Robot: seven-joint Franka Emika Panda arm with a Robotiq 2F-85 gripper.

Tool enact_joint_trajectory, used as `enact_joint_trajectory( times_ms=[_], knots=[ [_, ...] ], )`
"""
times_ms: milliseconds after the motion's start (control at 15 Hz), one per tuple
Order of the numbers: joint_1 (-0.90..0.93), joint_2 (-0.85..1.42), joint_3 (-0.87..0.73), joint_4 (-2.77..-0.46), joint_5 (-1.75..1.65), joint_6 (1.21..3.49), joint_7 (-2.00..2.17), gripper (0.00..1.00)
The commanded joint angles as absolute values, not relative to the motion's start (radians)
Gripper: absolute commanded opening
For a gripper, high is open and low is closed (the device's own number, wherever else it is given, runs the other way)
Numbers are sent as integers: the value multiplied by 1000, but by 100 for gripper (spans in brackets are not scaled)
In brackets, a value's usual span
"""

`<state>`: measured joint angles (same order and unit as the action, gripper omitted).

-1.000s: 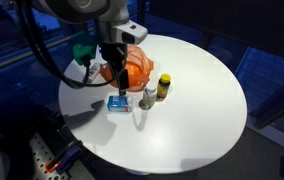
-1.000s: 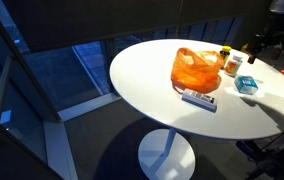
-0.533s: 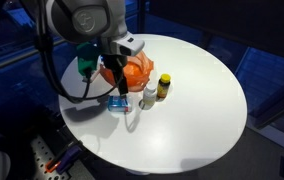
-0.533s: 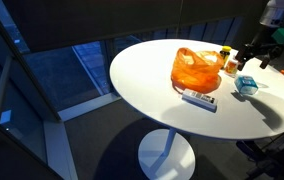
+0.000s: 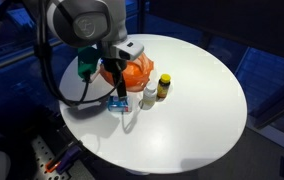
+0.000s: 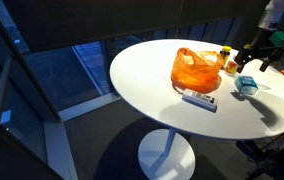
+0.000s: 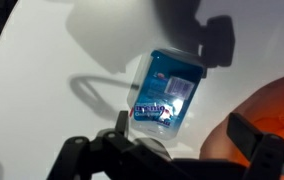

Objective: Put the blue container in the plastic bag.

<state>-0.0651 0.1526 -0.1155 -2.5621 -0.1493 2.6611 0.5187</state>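
Now lower, end effector point(image 6: 254, 64) above blue container point(image 7: 169, 90)

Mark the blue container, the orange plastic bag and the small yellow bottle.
blue container point(image 7: 169, 90): wrist view, middle of its top face.
orange plastic bag point(image 6: 197, 68): an exterior view, middle of its bulging side.
small yellow bottle point(image 5: 163, 88): an exterior view, middle of its body.

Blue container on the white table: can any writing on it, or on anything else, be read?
Flat blue plastic container: dark label strip, print too blurred to read.
Small yellow-capped bottle: label too small to read.
Long flat box beside the orange plastic bag: markings too small.
Nothing legible anywhere.
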Motion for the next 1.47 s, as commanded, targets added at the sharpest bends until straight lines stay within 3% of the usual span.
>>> enact_joint_trajectory(
  times_ms=[0,1000,1067,1200,1400],
  knots=[
    [-40,183,-163,-2550,-184,2665,576,100],
    [94,337,-294,-2548,-165,2846,603,99],
    [105,342,-303,-2547,-161,2849,602,75],
    [123,339,-316,-2546,-154,2847,601,69],
    [133,314,-322,-2546,-145,2832,597,43]
  ],
)
